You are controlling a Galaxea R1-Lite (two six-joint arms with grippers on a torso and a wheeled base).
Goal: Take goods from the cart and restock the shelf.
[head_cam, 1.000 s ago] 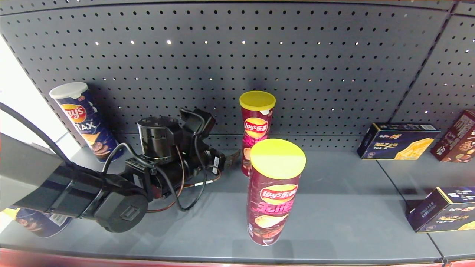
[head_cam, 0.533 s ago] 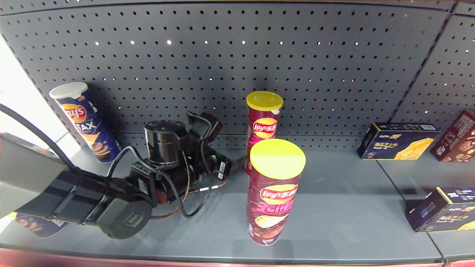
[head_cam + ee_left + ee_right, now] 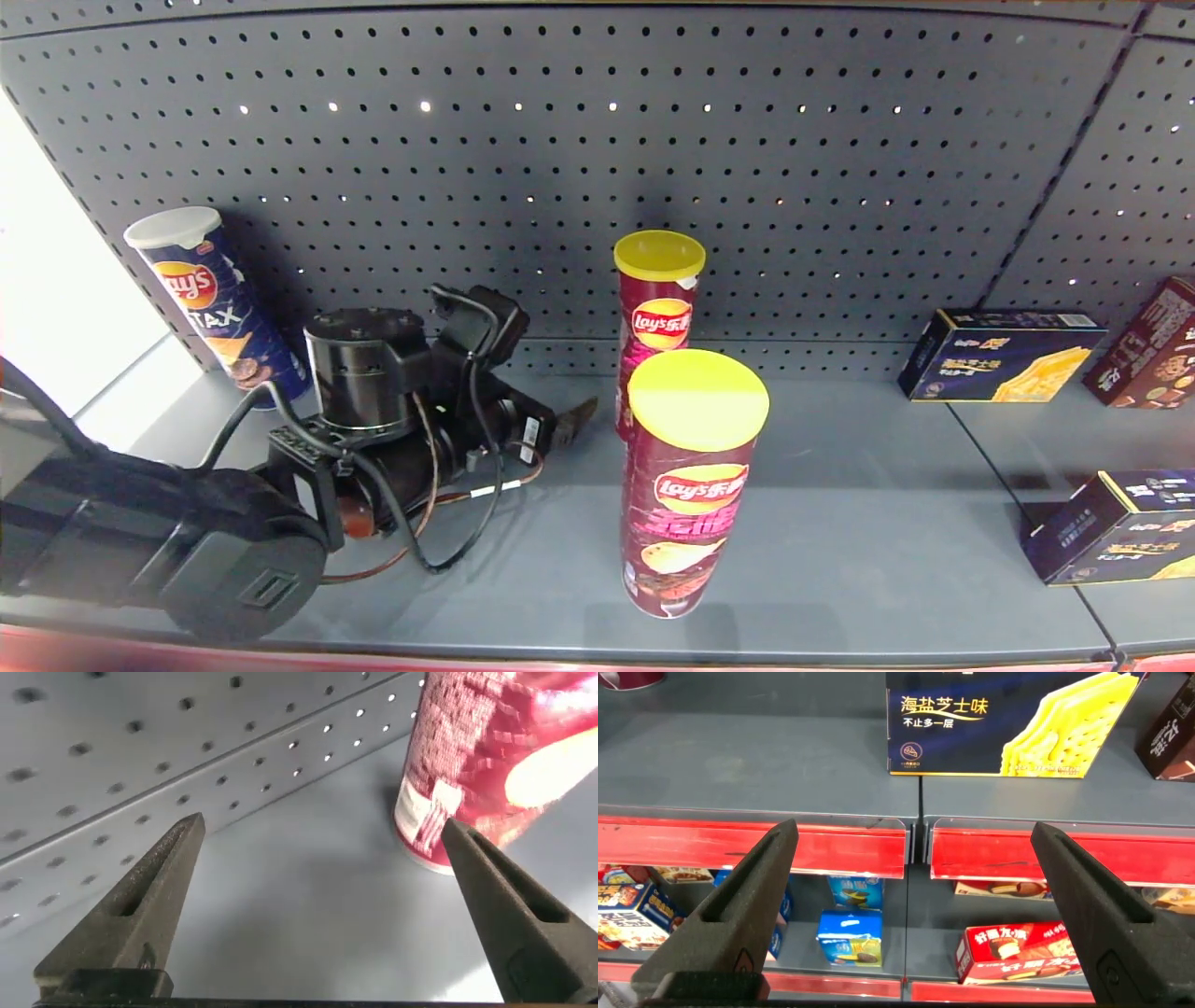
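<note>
1. The left gripper (image 3: 322, 826) has its fingers spread apart with nothing between them. It lies low over the shelf (image 3: 840, 523), pointing at the rear can (image 3: 658, 317). One finger is just beside the can's base, and no contact can be seen.
2. The rear can stands upright with its yellow lid on top, close to the back panel (image 3: 560, 140). Its label faces outward. Judgement: this can is already set down, and the spread fingers suit a release rather than a grasp.
3. The front can (image 3: 695, 485) is of the same kind and stands upright near the shelf's front edge, directly in line with the rear can. Judgement: the two form a front-to-back row, so one product keeps one lane.
4. A blue can (image 3: 210, 299) stands at the far left against the back panel, well apart from the red pair.
5. Boxes (image 3: 1004, 355) lie at the right, well apart from the cans, which keeps each product in its own zone.
6. The right gripper (image 3: 915, 829) is also spread and empty. It is held in front of the red price rails (image 3: 831, 845), outside the shelf. Judgement: it is parked clear of the left arm's work.
7. Caution: the cans are tall and narrow, so a sideways brush from the nearby finger could tip the rear can.
</note>
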